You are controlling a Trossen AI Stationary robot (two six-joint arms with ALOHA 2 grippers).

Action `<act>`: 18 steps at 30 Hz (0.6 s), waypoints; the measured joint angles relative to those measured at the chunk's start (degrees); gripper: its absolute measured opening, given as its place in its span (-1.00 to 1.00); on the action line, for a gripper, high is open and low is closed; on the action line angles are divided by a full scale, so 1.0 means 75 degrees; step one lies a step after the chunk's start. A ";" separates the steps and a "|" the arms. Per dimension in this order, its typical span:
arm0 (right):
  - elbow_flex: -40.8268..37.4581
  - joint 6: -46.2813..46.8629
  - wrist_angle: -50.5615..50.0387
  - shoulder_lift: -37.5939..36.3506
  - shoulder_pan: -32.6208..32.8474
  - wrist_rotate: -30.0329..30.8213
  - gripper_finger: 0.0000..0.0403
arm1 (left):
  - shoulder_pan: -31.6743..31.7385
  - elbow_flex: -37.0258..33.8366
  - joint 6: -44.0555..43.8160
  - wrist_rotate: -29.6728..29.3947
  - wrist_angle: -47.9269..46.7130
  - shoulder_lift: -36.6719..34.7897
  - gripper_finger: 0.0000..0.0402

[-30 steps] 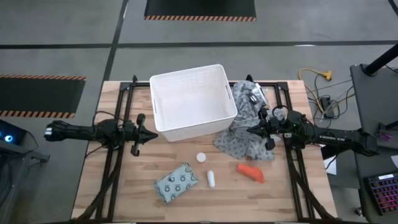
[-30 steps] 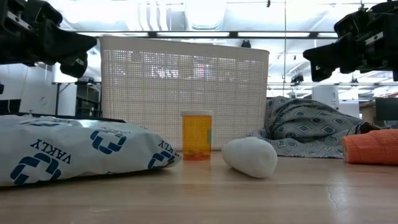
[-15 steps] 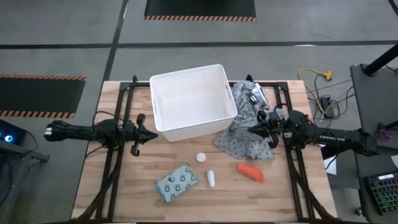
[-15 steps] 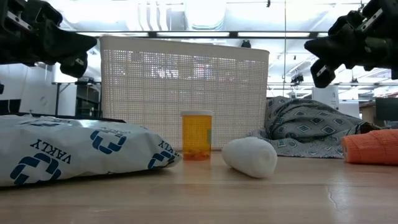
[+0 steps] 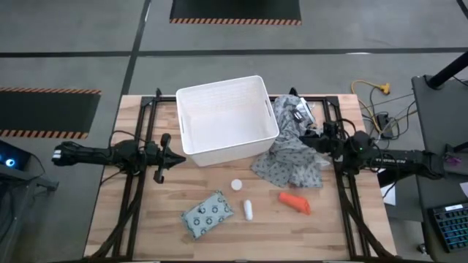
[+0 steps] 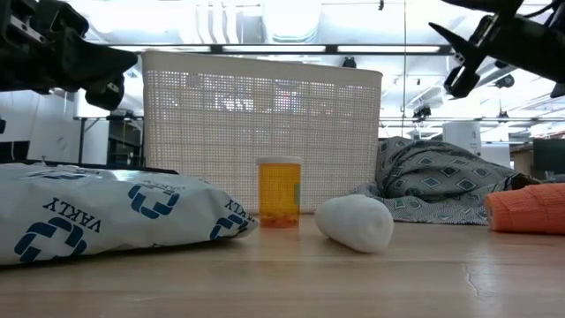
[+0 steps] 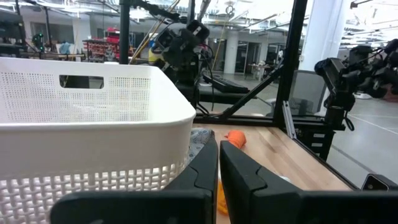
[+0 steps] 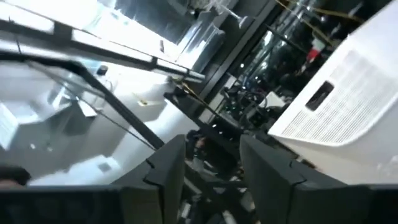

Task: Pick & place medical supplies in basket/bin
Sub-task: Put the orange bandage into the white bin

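Your large white perforated plastic bin (image 5: 225, 120) is empty; all supplies, including the orange-red tapered piece (image 5: 295, 201), lie on the desk. Your right gripper (image 5: 317, 136), fingers spread, has just swung upward over the cloth; left gripper (image 5: 162, 159) pressed together.

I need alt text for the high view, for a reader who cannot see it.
A white bin stands empty on a wooden table, with a packet, cap, cylinder and orange-red piece lying nearer the front. Two dark arms flank it; the right gripper is over a grey cloth.

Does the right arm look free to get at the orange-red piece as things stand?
Probably yes: the orange-red piece lies bare on the table, beside the grey cloth, with nothing on it. The right gripper hangs above the cloth.
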 joint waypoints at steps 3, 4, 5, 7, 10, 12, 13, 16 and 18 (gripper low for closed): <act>0.0332 -0.0061 -0.0023 0.0159 0.0236 0.0007 -0.24 | 0.0000 0.0000 0.0000 0.0001 0.0016 0.0000 -1.00; 0.0506 -0.0235 -0.0061 0.0237 0.0333 0.0008 -0.23 | 0.0002 0.0001 -0.0003 0.0001 0.0016 0.0000 -1.00; 0.0728 -0.0483 -0.0188 0.0323 0.0442 0.0008 -0.23 | 0.0003 0.0000 -0.0028 0.0001 0.0016 0.0000 -1.00; 0.1297 -0.1120 -0.0822 0.0526 0.0703 0.0002 -0.22 | 0.0000 0.0003 -0.0135 0.0000 0.0021 -0.0002 -1.00; 0.2385 -0.2126 -0.2891 0.0859 0.1085 0.0003 -0.18 | 0.0002 0.0000 -0.0256 0.0000 0.0024 -0.0002 -1.00; 0.3166 -0.2662 -0.4730 0.1144 0.1293 0.0054 -0.13 | 0.0002 0.0001 -0.0256 0.0000 0.0030 -0.0002 -1.00; 0.3557 -0.2823 -0.5605 0.1316 0.1386 0.0080 -0.11 | 0.0002 0.0001 -0.0256 0.0000 0.0031 -0.0002 -1.00; 0.4593 -0.3029 -0.7740 0.1907 0.1622 0.0212 -0.01 | 0.0003 0.0000 -0.0256 0.0000 0.0036 -0.0002 -1.00; 0.5136 -0.3064 -0.8711 0.2306 0.1763 0.0253 0.07 | 0.0001 0.0000 -0.0256 0.0000 0.0036 -0.0002 -1.00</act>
